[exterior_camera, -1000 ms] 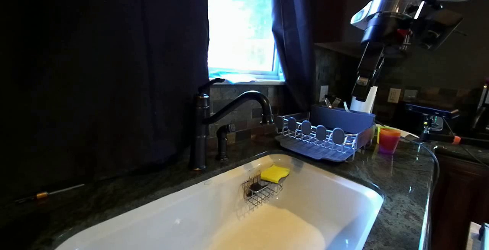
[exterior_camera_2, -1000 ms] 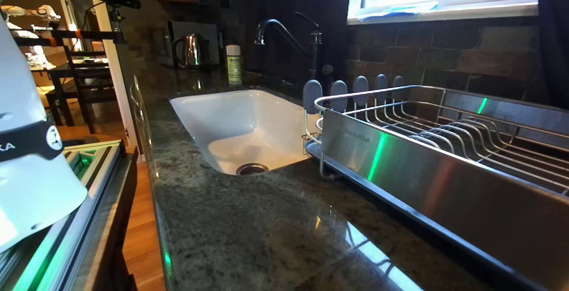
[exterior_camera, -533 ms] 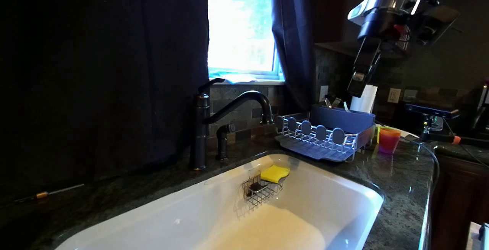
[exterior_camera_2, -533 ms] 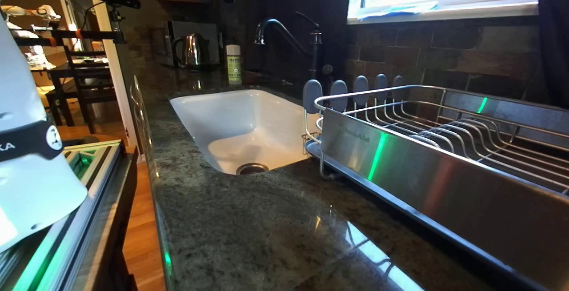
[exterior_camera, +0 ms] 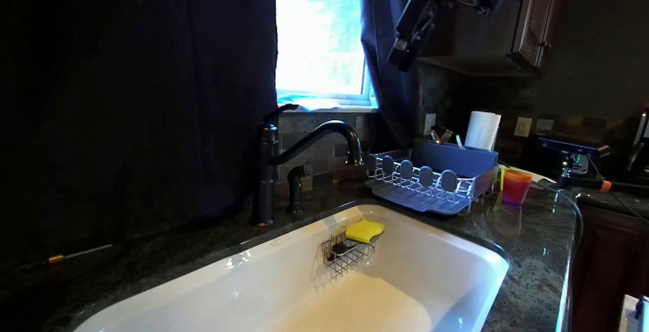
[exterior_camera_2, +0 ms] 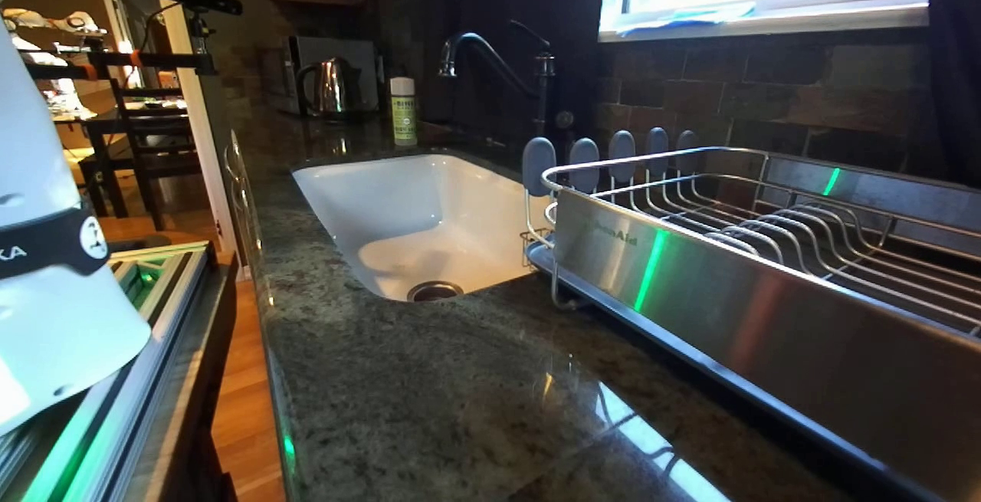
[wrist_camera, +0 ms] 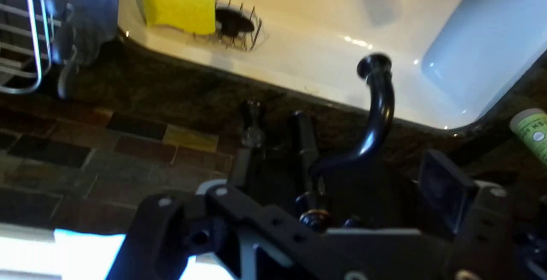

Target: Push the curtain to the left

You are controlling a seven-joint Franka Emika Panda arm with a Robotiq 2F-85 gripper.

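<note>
The gripper (wrist_camera: pixel 342 173) is hovering high rn, well apart from the big dark curtain (exterior_camera: pixel 152 94), w/ fingers spread wide n holding nothing. Curtain's hanging left of the window (exterior_camera: pixel 319 33) & behind the faucet (exterior_camera: pixel 265 180) in both exterior views. Bottom's prob reaching the counter (exterior_camera: pixel 540 241) but it's v dark there.

Main source: window (exterior_camera: pixel 319 38) beside gripper (exterior_camera: pixel 400 61) in an exterior view, blown out to white; gripper itself near-black. Curtain (exterior_camera: pixel 152 94), across the window from gripper: underexposed, folds barely legible. Sink (exterior_camera: pixel 431 251), lower than gripper: bright, small glints on rim. Rack (exterior_camera_2: pixel 609 253), also lower: green streak on steel. Wrist view: soft, slight blur, fingers (wrist_camera: pixel 444 192) dark.
</note>
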